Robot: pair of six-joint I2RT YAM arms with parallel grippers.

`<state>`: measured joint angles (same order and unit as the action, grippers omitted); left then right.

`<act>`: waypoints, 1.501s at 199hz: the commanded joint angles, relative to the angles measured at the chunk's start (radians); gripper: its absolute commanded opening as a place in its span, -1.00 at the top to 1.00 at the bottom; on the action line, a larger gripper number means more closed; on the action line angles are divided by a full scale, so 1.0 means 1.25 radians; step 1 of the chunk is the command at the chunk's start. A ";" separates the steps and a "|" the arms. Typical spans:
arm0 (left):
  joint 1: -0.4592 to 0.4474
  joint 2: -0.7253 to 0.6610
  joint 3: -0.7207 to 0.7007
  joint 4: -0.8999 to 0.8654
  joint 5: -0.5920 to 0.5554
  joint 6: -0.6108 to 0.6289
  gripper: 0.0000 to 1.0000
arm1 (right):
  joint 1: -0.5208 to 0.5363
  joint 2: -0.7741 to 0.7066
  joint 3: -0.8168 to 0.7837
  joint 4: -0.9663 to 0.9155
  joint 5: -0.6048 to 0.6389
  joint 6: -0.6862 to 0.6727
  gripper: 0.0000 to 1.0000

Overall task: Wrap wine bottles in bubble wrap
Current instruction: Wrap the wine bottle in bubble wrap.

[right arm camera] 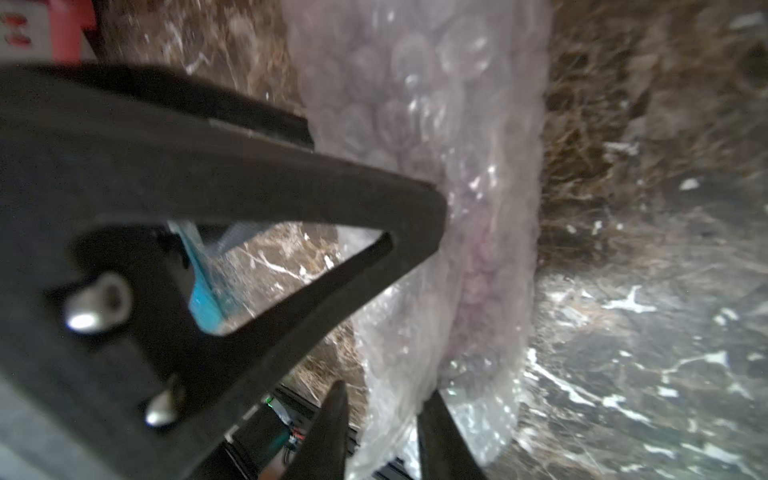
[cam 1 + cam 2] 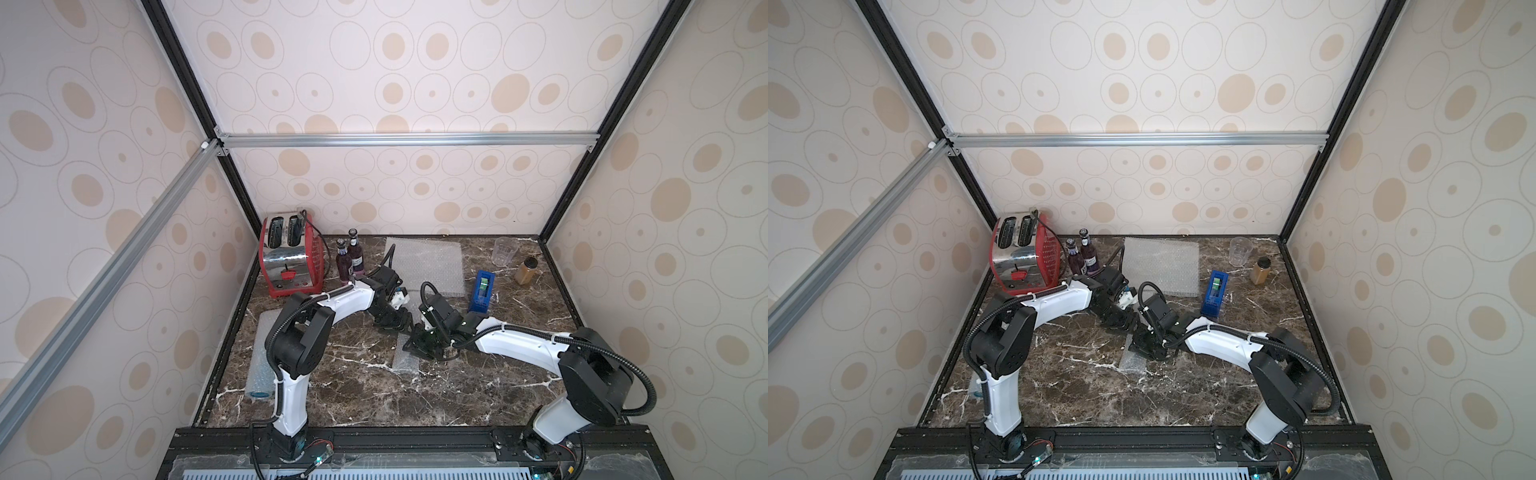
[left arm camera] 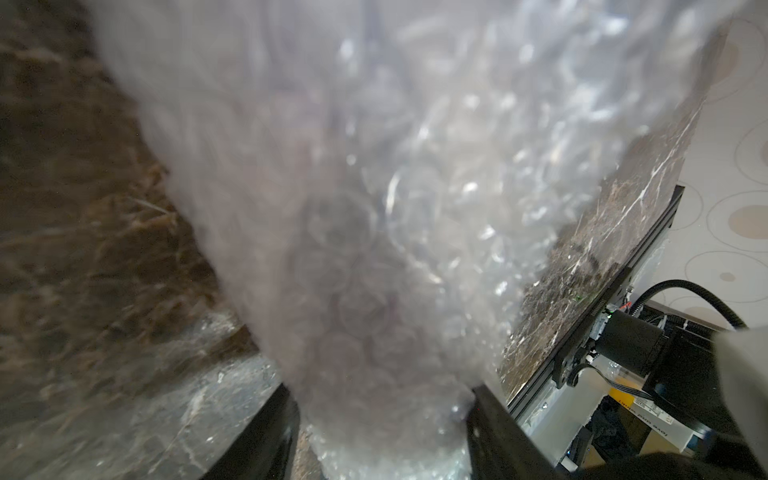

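Evidently the clear bubble-wrap roll (image 1: 457, 187), a purple glass bottle (image 1: 478, 270) inside, lies near the blue tape dispenser (image 2: 483, 291). The left gripper (image 3: 380, 419) clasps it mid-length and the right gripper (image 1: 382, 428) pinches one end. Probably squashy, slippery, fragile-cored: grip over the bottle.

Marble table (image 2: 374, 395) bears toaster (image 2: 291, 262), bottles (image 2: 344, 266), bubble wrap (image 2: 428, 266), cup (image 2: 505, 251), jar (image 2: 525, 270).

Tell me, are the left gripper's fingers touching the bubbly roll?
Touching. The left wrist view shows both fingers of the left gripper pressing the bubble wrap roll between them.
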<state>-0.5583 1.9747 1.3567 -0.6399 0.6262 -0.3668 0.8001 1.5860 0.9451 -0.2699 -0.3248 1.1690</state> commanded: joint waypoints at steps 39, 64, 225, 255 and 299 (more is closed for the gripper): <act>-0.001 0.050 -0.030 -0.036 -0.124 0.019 -0.19 | 0.008 -0.069 -0.014 -0.096 -0.016 -0.057 0.94; -0.001 0.053 -0.018 -0.054 -0.146 0.035 -0.19 | 0.004 -0.081 -0.019 -0.128 -0.031 -0.079 0.92; 0.012 0.052 -0.027 -0.039 -0.137 0.043 -0.12 | -0.075 -0.087 -0.076 -0.153 -0.083 -0.249 0.53; 0.012 0.053 -0.011 -0.051 -0.120 0.041 -0.13 | -0.122 -0.101 -0.044 -0.155 -0.086 -0.288 0.22; 0.012 0.056 -0.009 -0.051 -0.101 0.027 -0.15 | -0.130 0.009 0.030 -0.095 -0.150 -0.311 0.00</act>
<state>-0.5606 1.9858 1.3590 -0.6422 0.6456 -0.3477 0.6361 1.5204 0.9321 -0.4198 -0.4568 0.8127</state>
